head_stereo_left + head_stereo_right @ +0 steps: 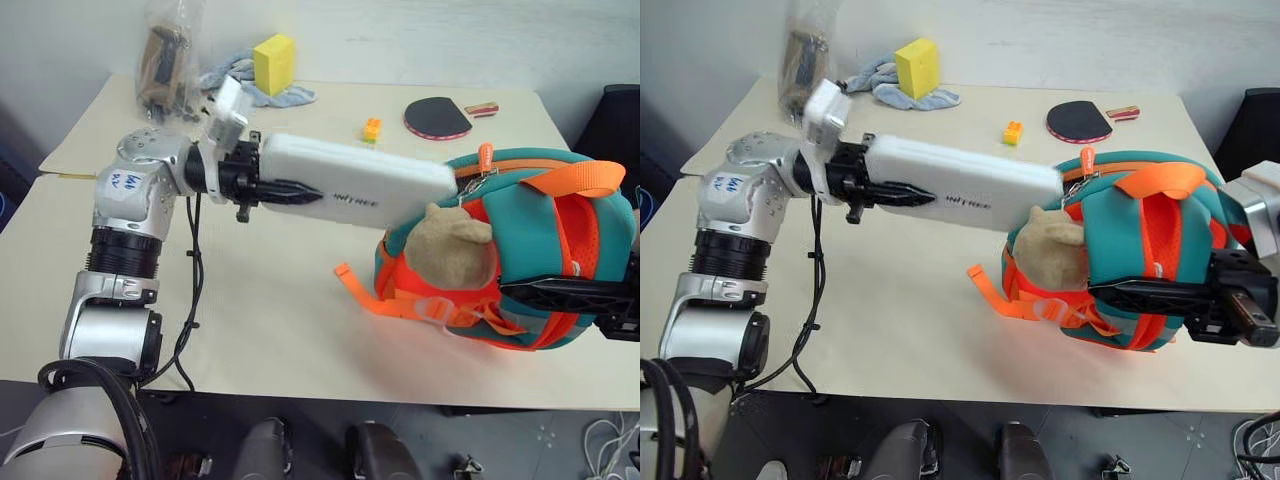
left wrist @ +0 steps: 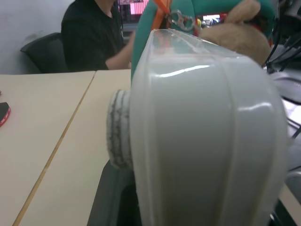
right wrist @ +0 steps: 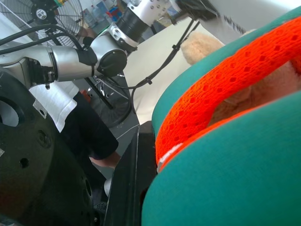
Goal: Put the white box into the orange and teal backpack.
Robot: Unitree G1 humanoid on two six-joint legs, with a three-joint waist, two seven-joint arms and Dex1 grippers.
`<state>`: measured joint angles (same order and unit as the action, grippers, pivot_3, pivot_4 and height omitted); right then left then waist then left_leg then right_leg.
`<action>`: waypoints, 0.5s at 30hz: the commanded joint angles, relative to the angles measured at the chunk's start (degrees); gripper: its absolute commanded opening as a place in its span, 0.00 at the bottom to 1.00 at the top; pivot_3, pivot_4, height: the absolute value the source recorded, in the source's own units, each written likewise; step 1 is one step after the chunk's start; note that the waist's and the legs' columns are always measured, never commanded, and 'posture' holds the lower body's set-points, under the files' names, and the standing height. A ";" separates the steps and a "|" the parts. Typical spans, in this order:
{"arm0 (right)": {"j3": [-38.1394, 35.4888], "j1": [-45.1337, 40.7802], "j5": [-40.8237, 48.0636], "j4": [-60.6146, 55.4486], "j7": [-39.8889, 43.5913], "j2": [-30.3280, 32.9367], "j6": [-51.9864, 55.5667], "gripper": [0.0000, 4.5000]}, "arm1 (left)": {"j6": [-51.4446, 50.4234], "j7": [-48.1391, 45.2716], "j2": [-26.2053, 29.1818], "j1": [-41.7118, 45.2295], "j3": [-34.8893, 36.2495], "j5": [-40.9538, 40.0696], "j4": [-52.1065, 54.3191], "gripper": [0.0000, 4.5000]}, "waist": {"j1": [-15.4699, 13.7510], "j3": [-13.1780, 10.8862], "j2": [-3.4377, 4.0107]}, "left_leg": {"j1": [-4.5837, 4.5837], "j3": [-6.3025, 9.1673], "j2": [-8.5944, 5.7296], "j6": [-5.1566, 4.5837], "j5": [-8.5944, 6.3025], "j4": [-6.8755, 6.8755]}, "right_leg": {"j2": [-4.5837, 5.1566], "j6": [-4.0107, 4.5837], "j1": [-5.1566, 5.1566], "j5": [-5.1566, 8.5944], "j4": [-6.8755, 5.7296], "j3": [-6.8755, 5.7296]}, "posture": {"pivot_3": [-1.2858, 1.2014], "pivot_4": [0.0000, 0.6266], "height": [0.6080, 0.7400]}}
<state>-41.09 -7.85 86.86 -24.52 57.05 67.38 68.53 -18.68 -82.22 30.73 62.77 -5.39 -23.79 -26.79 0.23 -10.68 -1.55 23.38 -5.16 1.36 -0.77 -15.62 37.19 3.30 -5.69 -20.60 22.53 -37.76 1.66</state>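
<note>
The white box (image 1: pixel 390 170) hangs level above the table, and my left gripper (image 1: pixel 290 190) is shut on its left end. Its right end reaches the top rim of the orange and teal backpack (image 1: pixel 520 215), by the orange zipper pull; whether it is inside I cannot tell. The backpack lies on its side at the table's right front, with its tan plush head (image 1: pixel 455 250) facing left. My right gripper (image 1: pixel 1120 293) is shut on the backpack's lower side from the right. In the left wrist view the white box (image 2: pixel 207 132) lies along the fingers. The right wrist view shows the backpack (image 3: pixel 235 165) up close.
A yellow foam block (image 1: pixel 274 62), a blue-grey cloth (image 1: pixel 245 85) and a clear bag of dark items (image 1: pixel 165 60) sit at the back left. A table tennis paddle (image 1: pixel 437 117) and a small orange brick (image 1: pixel 372 128) lie at the back. A person in black (image 2: pixel 89 37) sits beyond the table.
</note>
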 commanded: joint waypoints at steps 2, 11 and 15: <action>-1.04 -1.02 0.95 -1.63 0.37 0.54 -1.99 0.01 | 5.39 -0.17 -2.63 3.57 -0.39 2.53 -1.58 0.26 | -0.08 -0.01 -0.01 | 0.05 0.01 0.00 -0.02 -0.01 0.02 | 0.00 0.00 -0.03 0.00 0.00 -0.01 | 0.52 0.24 1.00; 8.94 -6.84 -4.31 -5.16 -7.23 -4.10 -9.94 0.01 | 5.33 14.31 -21.38 4.47 -4.47 7.79 -4.03 0.26 | -0.19 -0.03 -0.05 | 0.12 0.02 -0.06 -0.18 -0.07 0.20 | 0.07 -0.08 -0.01 -0.04 -0.02 0.00 | 0.52 0.24 1.00; 11.03 -5.69 -6.82 -6.16 -10.08 -6.33 -11.53 0.00 | 5.91 22.40 -28.53 6.21 -4.39 10.68 -9.89 0.42 | -0.04 -0.05 -0.08 | 0.17 0.00 -0.08 -0.20 -0.08 0.22 | 0.07 -0.11 -0.06 -0.06 -0.03 0.02 | 0.52 0.24 1.00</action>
<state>-29.48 -13.54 80.36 -29.14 47.87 61.39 58.47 -13.69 -62.76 3.20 66.57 -10.24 -13.80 -36.61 0.19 -10.72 -1.63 23.54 -5.17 1.28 -0.97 -15.70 37.39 3.37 -5.80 -20.67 22.47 -37.80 1.69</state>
